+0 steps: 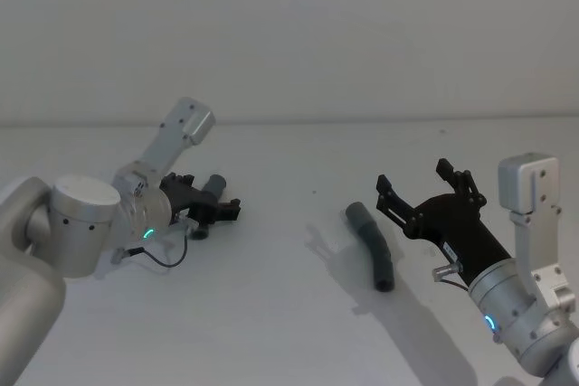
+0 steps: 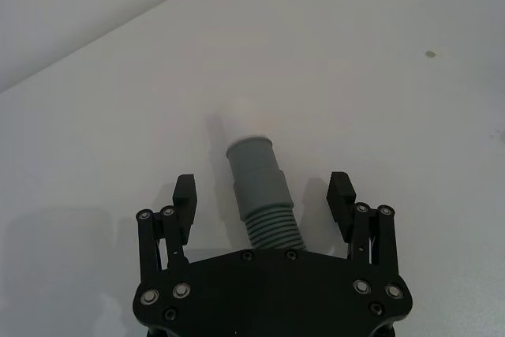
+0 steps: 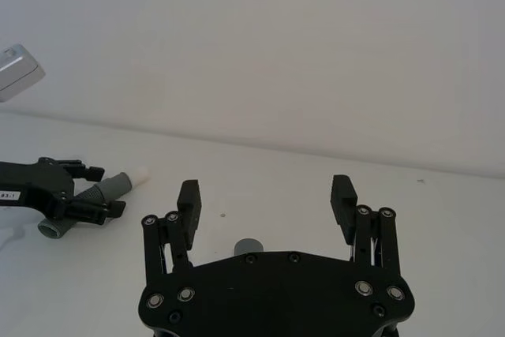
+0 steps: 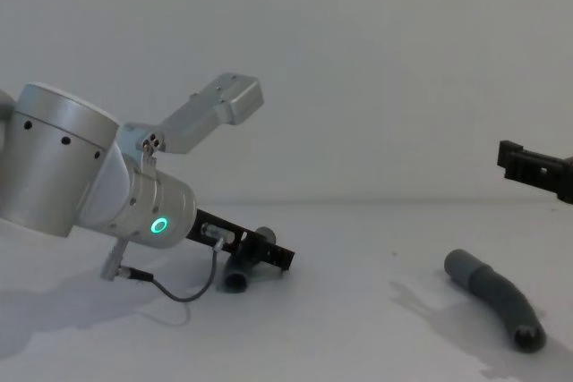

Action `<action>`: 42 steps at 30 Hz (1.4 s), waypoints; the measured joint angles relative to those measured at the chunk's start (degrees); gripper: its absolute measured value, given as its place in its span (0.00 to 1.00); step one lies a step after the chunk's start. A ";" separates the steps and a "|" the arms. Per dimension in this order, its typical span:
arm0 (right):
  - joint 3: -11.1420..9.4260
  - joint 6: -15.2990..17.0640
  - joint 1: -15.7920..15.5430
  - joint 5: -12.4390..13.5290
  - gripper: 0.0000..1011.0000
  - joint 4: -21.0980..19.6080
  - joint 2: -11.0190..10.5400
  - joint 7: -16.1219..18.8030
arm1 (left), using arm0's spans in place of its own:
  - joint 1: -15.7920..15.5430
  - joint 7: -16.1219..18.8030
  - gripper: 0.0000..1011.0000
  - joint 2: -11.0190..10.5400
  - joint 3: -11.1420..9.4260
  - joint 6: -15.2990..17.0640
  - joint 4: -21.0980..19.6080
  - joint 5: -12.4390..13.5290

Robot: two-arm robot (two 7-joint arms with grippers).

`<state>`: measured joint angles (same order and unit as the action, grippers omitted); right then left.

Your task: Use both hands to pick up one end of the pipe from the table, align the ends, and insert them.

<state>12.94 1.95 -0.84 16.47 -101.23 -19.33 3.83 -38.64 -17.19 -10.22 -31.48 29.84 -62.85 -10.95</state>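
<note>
The short grey pipe piece (image 2: 258,189), ribbed with a stepped collar, lies on the white table (image 1: 271,314) at the left. My left gripper (image 2: 263,195) is low over it and open, a finger on each side with a gap to the tube. In the head view that left gripper (image 1: 215,201) covers most of the short piece (image 1: 215,184). The longer bent pipe piece (image 1: 371,243) lies right of centre. My right gripper (image 1: 412,176) hovers open just right of its far end. One round end (image 3: 251,245) peeks out under the right gripper's palm.
The left arm's body with its green glowing ring (image 4: 160,225) and a thin cable (image 4: 170,291) lies low over the table's left side. The right arm (image 1: 529,305) fills the lower right corner. Bare table separates the two pipe pieces.
</note>
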 joint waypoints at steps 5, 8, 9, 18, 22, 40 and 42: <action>0.00 0.00 0.00 0.00 0.99 0.00 0.00 0.00 | 0.01 -0.02 0.99 0.02 0.00 0.03 0.04 0.03; 0.00 0.00 0.00 0.00 0.99 0.00 0.00 0.00 | 0.02 -0.03 0.99 0.04 0.00 0.05 0.06 0.05; 0.00 0.00 0.00 0.00 0.99 0.00 0.00 0.00 | 0.02 -0.03 0.99 0.05 0.00 0.05 0.06 0.05; 0.00 0.00 0.00 0.00 0.99 0.00 0.00 0.00 | 0.05 -0.03 0.99 0.09 -0.02 0.07 0.09 0.06; 0.00 0.00 0.00 0.00 0.99 0.00 0.00 0.00 | 0.07 -0.03 0.99 0.09 -0.03 0.09 0.10 0.06; -0.21 5.17 1.27 0.25 0.99 -0.18 -0.24 0.31 | 0.07 -0.03 0.99 0.10 -0.09 0.15 0.15 0.06; -0.28 7.36 1.76 0.48 0.99 -0.46 -0.27 0.24 | 0.07 -0.03 0.99 0.11 -0.09 0.16 0.15 0.06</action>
<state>12.66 9.31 0.92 16.94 -101.69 -19.60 4.07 -38.58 -17.22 -10.12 -31.57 30.00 -62.70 -10.89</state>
